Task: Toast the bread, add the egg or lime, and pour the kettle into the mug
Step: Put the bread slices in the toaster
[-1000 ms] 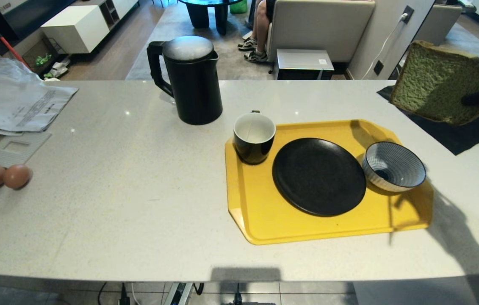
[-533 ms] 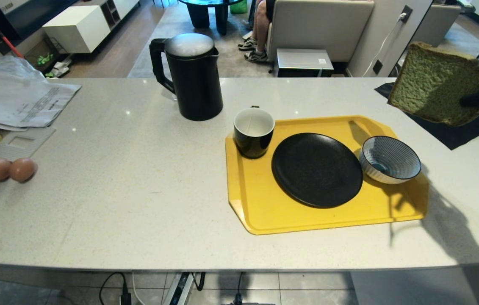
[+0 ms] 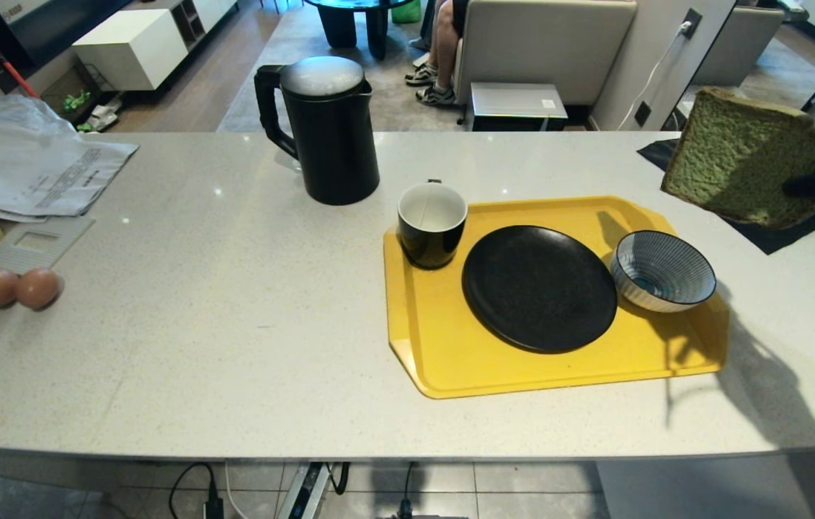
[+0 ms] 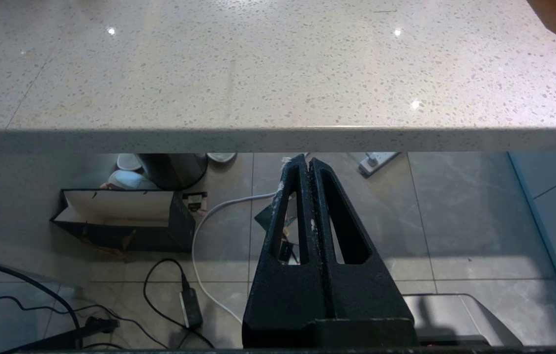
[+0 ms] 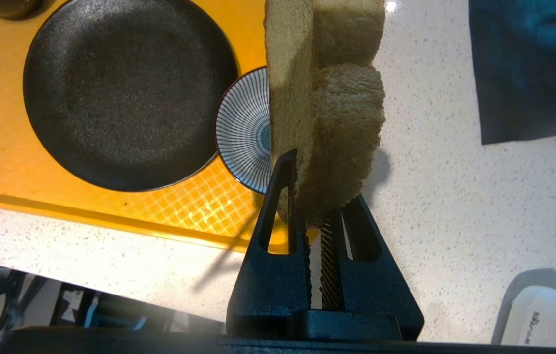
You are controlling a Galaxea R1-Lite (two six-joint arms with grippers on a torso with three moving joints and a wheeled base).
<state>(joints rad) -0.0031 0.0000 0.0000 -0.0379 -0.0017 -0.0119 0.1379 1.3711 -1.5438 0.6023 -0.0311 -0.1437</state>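
Observation:
The bread, a thick pale green slice with a brown crust, hangs in the air at the far right, above the counter beside the tray's right end. My right gripper is shut on its right edge. From the right wrist the bread stands on edge between the fingers of the right gripper. The black kettle stands at the back of the counter. The mug, black outside and white inside, sits on the tray's back left corner. Two eggs lie at the left; the lime is out of view. My left gripper is shut and empty below the counter's front edge.
The yellow tray carries a black plate and a striped bowl. A black mat lies at the right. Two brown eggs and papers are at the left. A person's legs show behind the counter.
The whole view shifted early on as the camera moved. Since then the bread in my right gripper has sunk slightly. The left arm has kept still.

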